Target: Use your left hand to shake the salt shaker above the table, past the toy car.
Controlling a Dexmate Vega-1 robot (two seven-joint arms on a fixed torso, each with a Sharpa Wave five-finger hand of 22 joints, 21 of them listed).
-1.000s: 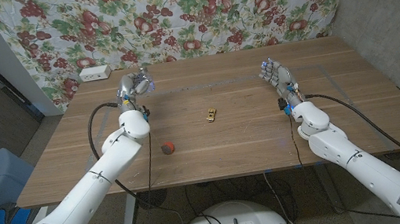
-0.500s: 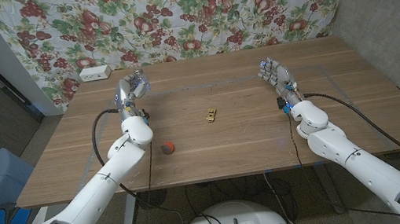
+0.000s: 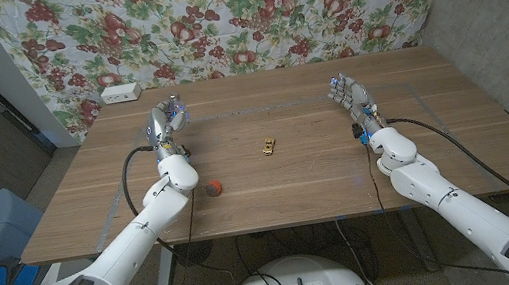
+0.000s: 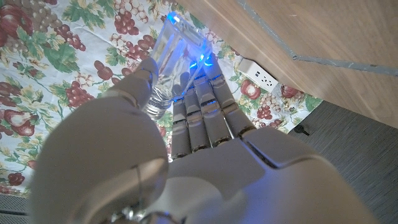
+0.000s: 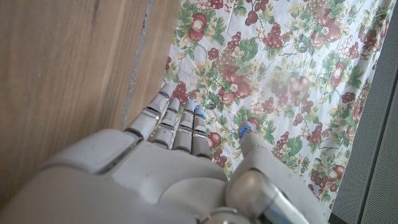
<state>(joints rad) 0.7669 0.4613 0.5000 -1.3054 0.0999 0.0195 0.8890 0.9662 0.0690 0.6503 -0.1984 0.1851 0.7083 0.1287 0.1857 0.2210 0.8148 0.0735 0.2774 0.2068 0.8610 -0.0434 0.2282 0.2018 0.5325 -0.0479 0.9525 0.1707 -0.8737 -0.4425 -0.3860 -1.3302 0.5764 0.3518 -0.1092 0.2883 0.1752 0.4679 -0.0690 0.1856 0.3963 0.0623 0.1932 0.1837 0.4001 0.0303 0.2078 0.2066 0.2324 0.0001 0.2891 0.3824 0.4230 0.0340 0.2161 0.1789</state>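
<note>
Wooden table [image 3: 289,173] before a fruit-and-flower print cloth [image 3: 236,19]; no legible writing on any item. White power strip [image 3: 121,94] at the far left corner. Left hand [image 3: 166,122], raised left of the toy car [image 3: 268,144], fingers wrapped around a clear salt shaker [image 4: 173,59]. Small red ball [image 3: 212,187] nearer than the car. Right hand [image 3: 351,96] right of the car, fingers apart, holding nothing.

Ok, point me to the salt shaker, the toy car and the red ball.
salt shaker [image 4: 173,59], left wrist view, on its clear body above the thumb.
toy car [image 3: 268,145], head view, on its yellow roof.
red ball [image 3: 212,187], head view, on its middle.
</note>
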